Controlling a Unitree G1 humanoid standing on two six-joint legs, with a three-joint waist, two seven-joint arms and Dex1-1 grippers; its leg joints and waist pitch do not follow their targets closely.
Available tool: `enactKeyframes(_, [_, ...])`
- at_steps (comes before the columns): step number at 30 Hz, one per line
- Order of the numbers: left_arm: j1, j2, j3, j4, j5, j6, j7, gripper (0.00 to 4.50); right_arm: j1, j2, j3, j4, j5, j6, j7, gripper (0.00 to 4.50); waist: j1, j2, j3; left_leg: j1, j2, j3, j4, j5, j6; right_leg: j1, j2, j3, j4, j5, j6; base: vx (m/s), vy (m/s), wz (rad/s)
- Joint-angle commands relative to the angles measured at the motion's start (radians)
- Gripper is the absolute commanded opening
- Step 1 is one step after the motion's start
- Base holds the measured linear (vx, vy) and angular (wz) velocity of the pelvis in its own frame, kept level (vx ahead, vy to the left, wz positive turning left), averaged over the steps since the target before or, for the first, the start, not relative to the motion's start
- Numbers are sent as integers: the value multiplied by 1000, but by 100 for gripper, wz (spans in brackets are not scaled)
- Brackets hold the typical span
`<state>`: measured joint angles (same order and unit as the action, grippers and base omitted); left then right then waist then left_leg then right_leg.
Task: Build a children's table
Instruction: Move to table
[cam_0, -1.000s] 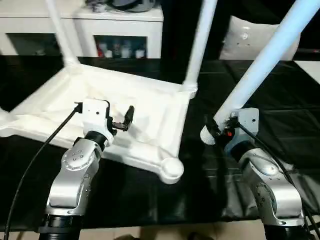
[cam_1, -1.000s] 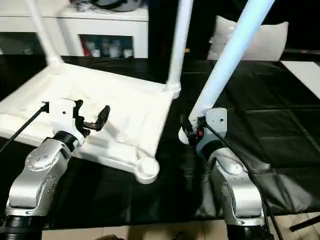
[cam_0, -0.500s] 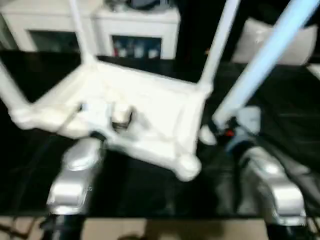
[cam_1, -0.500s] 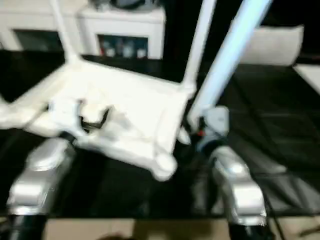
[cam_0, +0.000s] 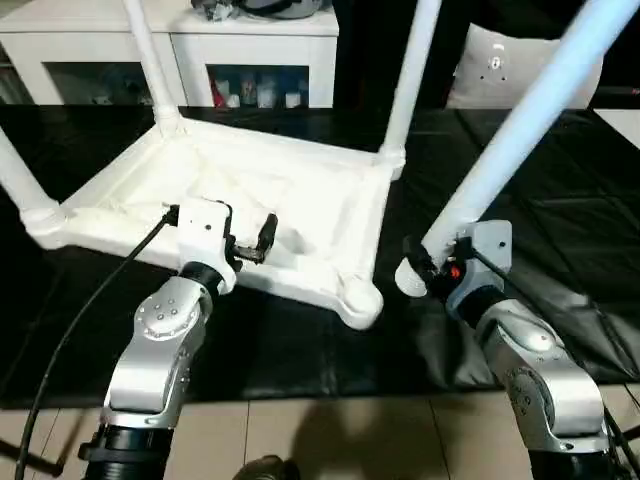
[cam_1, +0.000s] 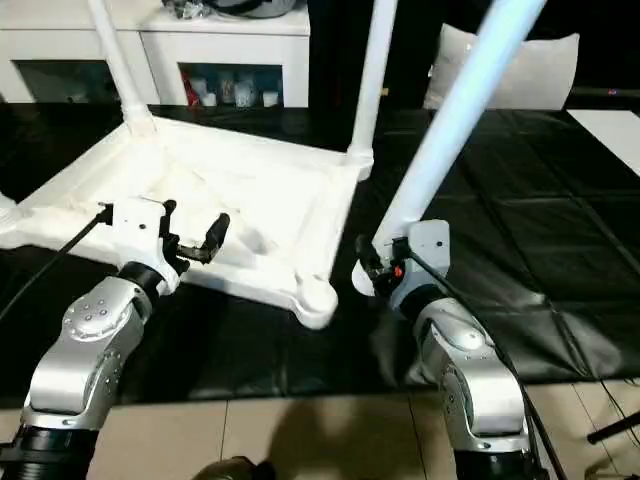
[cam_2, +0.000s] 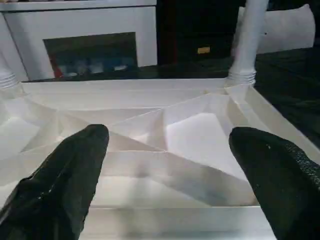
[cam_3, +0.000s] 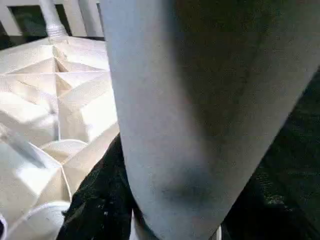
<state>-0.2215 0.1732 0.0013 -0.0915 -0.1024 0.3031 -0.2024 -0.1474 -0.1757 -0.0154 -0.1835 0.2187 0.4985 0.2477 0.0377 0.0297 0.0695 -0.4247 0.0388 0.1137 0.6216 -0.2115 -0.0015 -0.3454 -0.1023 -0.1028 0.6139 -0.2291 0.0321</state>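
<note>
The children's table top (cam_0: 300, 190) lies upside down, ribbed side up, on the black-covered work table. Three white legs stand in its sockets: back left (cam_0: 148, 60), back right (cam_0: 410, 70) and far left (cam_0: 15, 170). The near right socket (cam_0: 358, 298) is empty. My left gripper (cam_0: 250, 240) hovers open over the top's near ribs (cam_2: 175, 145), its fingers (cam_2: 65, 175) wide apart with nothing between them. My right gripper (cam_0: 432, 262) is shut on the fourth leg (cam_0: 520, 120), which slants up to the right. Its lower end (cam_0: 410, 275) hangs just right of the empty socket.
A white cabinet (cam_0: 240, 40) with glass doors stands behind the work table (cam_0: 300, 350). A white cushion (cam_0: 510, 70) lies at the back right. Floor tiles (cam_0: 350, 440) show below the table's front edge. A black cable (cam_0: 90, 320) trails from my left wrist.
I have moved back a little, so more floor now shows at the bottom. Both grippers keep their state, and the right one still holds the leg.
</note>
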Motion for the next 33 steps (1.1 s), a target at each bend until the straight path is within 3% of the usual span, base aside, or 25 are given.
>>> enactKeyframes(1, [2, -4, 4, 4, 4, -3, 10, 450, -7, -3, -3, -10, -18, -10, -16, 188, -6, -3, -40, 26, 186, -110, -102, -514, -112, 10, -140, 82, -115, -545, -145, 0, 0, 0])
enactKeyframes(3, [5, -10, 8, -2, -4, -3, 13, 450, -14, 15, -31, -2, 13, 6, -23, 188, -14, 5, -46, 28, 180, -113, -129, -626, -170, 4, -109, 75, -87, -446, -134, 0, 0, 0])
enactKeyframes(4, [5, -6, 5, -4, -1, -4, 10, 450, -15, 12, -30, -2, 16, 3, -15, 188, -15, 2, -47, 27, 175, -111, -132, -656, -189, 0, -111, 78, -84, -406, -140, 0, 0, 0])
enactKeyframes(5, [5, -3, 1, -4, -5, 4, 1, 450, -12, 3, -18, -6, 10, -7, 0, 188, -13, -3, -46, 29, 173, -107, -125, -650, -185, -3, -122, 83, -91, -411, -146, 0, 0, 0])
enactKeyframes(8, [7, -4, 2, -7, -11, -13, -11, 450, -4, -3, 2, -15, 3, -24, 16, 188, -8, -4, -45, 34, 179, -102, -111, -600, -153, -2, -142, 92, -103, -452, -155, 0, 0, 0])
enactKeyframes(11, [7, -7, 6, -9, -8, -15, -3, 450, -2, -1, 6, -12, -3, -27, 7, 188, -10, -6, -41, 50, 176, -97, -98, -679, -130, 4, -138, 86, -124, -643, -119, 0, 0, 0])
enactKeyframes(13, [7, -8, 6, -9, -8, -13, -3, 450, -2, -1, 9, -10, -12, -32, 5, 188, -13, -5, -44, 56, 174, -90, -95, -700, -119, 11, -127, 79, -129, -687, -106, 0, 0, 0])
enactKeyframes(14, [7, -8, 4, -9, -7, -11, -3, 450, -2, -4, 12, -9, -16, -32, 6, 188, -16, 2, -48, 65, 174, -82, -103, -722, -102, 21, -103, 64, -132, -673, -88, 0, 0, 0])
enactKeyframes(15, [7, -8, 3, -10, -6, -10, -4, 450, -1, -5, 13, -9, -17, -31, 7, 188, -18, 7, -48, 72, 175, -83, -112, -742, -105, 19, -90, 59, -128, -638, -85, 0, 0, 0])
enactKeyframes(17, [7, -8, 2, -10, -5, -9, -4, 450, 0, -12, 18, -9, -22, -26, 10, 188, -33, 15, -42, 92, 177, -100, -158, -861, -142, 20, -46, 40, -94, -460, -81, 0, 0, 0])
enactKeyframes(19, [8, -9, 1, -11, -5, -10, -7, 450, 0, -27, 29, -10, -31, -13, 20, 188, -39, 12, -43, 107, 173, -100, -169, -882, -159, 21, -44, 40, -86, -354, -92, 71, 24, -3])
enactKeyframes(20, [8, -9, 0, -11, -5, -10, -7, 450, 0, -29, 30, -11, -32, -12, 21, 188, -41, 4, -51, 106, 167, -92, -160, -813, -137, 33, -64, 51, -100, -309, -109, 84, 20, -2])
enactKeyframes(21, [7, -9, -1, -10, -4, -10, -7, 450, 1, -38, 39, -9, -41, -15, 25, 188, -39, -1, -55, 96, 163, -81, -151, -748, -113, 45, -80, 61, -111, -292, -122, 91, 6, -1])
enactKeyframes(22, [7, -9, -3, -9, -2, -10, -7, 450, 2, -51, 52, -7, -57, -24, 29, 188, -2, -11, -46, -23, 116, -65, -88, -471, 23, 150, -198, 65, -178, -408, -74, 90, 6, 19])
enactKeyframes(23, [7, -9, -4, -9, -2, -10, -7, 450, 3, -52, 54, -6, -59, -26, 29, 188, -6, -26, -55, -32, 133, -60, -26, -347, 73, 163, -253, 65, -204, -480, -65, 90, 6, 19])
enactKeyframes(24, [7, -9, -4, -10, -1, -10, -7, 450, 5, -47, 49, -5, -54, -31, 27, 188, -7, -14, -54, -32, 164, -60, 47, -184, 94, 178, -302, 38, -238, -541, -67, 112, 19, 40])
enactKeyframes(25, [8, -9, -6, -10, 1, -10, -7, 450, 6, -32, 29, 0, -38, -47, 21, 188, -21, 11, -43, -39, 167, -66, -4, -127, 99, 200, -230, -37, -223, -525, -79, 151, 46, 38])
enactKeyframes(26, [8, -9, -7, -10, 1, -10, -7, 450, 7, -23, 16, 2, -24, -48, 20, 188, -53, 51, -77, 149, 223, -115, -95, -138, 72, 43, -2, -41, -52, -292, -83, 151, 46, 38])
enactKeyframes(27, [8, -9, -8, -10, 2, -10, -6, 450, 7, -14, 5, 3, -13, -48, 18, 188, -87, 38, -77, 174, 244, -157, -99, -20, 103, -6, 25, -14, 21, -179, -69, 183, 59, 11])
enactKeyframes(28, [10, -10, -9, -10, 4, -11, -4, 450, 4, -12, -6, 4, -13, -46, 10, 188, -59, 35, -96, 197, 231, -158, -43, 376, 144, -59, 25, 24, 59, -67, -13, 166, 49, 6])
enactKeyframes(29, [11, -12, -10, -11, 2, -12, -6, 450, 4, -15, -4, 5, -16, -46, 11, 188, -37, 27, -101, 174, 224, -125, -20, 902, 90, -74, 14, 54, 71, 70, 54, 166, 49, 6])
enactKeyframes(30, [12, -13, -12, -14, 0, -14, -9, 450, 4, -23, 1, 6, -21, -49, 14, 188, -26, 24, -103, 161, 201, -100, -16, 1104, 38, -62, 19, 60, 56, 147, 69, 109, 36, 15])
enactKeyframes(31, [13, -15, -14, -15, -1, -18, -12, 450, 3, -30, 5, 10, -24, -53, 16, 188, -15, 6, -109, 176, 150, -66, -13, 1226, -30, -71, 22, 74, 4, 267, 58, 60, -8, 13])
enactKeyframes(32, [12, -16, -15, -15, -1, -19, -13, 450, 3, -32, 6, 11, -25, -54, 16, 188, -15, -34, -96, 152, 101, -45, -4, 942, -47, -57, -10, 107, -47, 386, -7, 60, -8, 13])
enactKeyframes(33, [13, -17, -19, -16, 1, -20, -14, 450, 4, -32, 4, 13, -27, -57, 15, 188, -4, -43, -84, 116, 88, -25, -2, 697, -37, -32, -43, 124, -44, 436, -61, 24, -40, 18])
